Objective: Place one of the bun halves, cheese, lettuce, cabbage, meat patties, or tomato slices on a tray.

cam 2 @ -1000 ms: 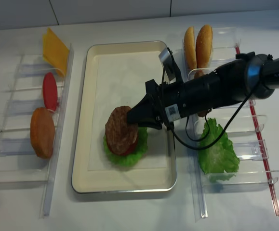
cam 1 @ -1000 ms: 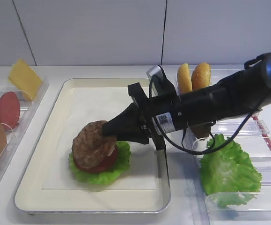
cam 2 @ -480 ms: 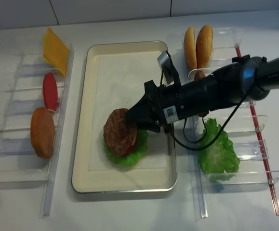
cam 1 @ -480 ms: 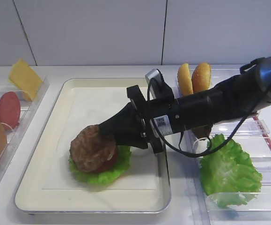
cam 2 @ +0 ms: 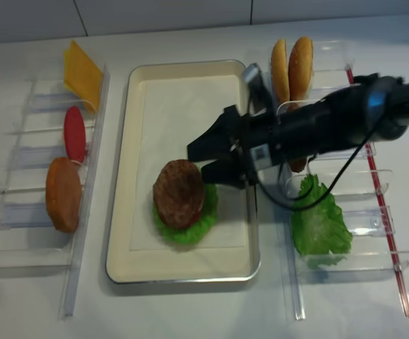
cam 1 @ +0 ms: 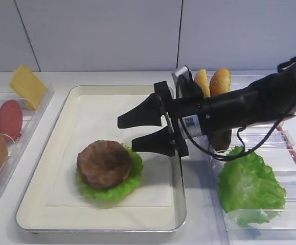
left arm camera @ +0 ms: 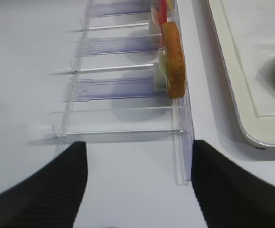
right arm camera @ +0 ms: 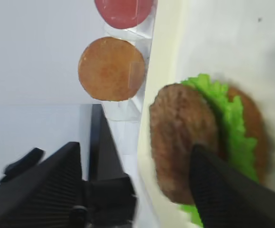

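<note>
A dark-brown meat patty lies flat on a lettuce leaf in the front half of the cream tray. My right gripper hovers open just above and to the right of the patty, holding nothing. The overhead view shows the same patty, tray and right gripper. In the right wrist view the patty sits beyond the spread fingers. My left gripper is open over bare table beside the left rack.
The left clear rack holds cheese, a tomato slice and a bun half. The right rack holds two upright bun halves and a lettuce leaf. My right arm crosses that rack.
The right gripper has opened and let go of the patty, then shifted slightly to the right. The patty has settled flat on the lettuce stack.
</note>
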### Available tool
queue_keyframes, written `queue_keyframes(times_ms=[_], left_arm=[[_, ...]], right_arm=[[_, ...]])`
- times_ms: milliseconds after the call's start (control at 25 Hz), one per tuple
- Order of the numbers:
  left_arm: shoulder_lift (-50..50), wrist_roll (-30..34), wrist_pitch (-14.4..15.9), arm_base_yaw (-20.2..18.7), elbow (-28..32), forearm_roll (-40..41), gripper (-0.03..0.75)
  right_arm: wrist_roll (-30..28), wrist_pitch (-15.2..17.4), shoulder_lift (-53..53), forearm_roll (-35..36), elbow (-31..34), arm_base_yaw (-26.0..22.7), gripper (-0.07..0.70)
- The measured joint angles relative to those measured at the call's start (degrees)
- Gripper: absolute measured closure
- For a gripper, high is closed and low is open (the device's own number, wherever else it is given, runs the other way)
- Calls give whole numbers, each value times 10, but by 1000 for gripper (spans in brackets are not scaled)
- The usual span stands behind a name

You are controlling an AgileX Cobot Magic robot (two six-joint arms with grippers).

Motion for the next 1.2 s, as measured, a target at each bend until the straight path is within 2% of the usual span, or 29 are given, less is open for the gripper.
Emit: queue_keyframes(times_ms=[160,320,480,600,960,1080,1200], left_arm=[[0,0,0,0,0,0,259],[0,0,0,0,0,0,259],[0,0,0,0,0,0,259],[0,0,0,0,0,0,259],[0,0,0,0,0,0,259],[0,0,0,0,0,0,259],[0,0,0,0,0,0,259]], right_arm=[[35,-26,-5,-84,-15,-14,133],[84,-28,-16,-156,-56,-14,133],[152,-26,-36,-239,-123,-14,132],[224,-19,-56,-334,-191,-14,132],[438,8,-112,-693,-409,-14,133],[481,14,-129,-792,-445,-14,133],[500,17,-153,-847,-454,-15,133]])
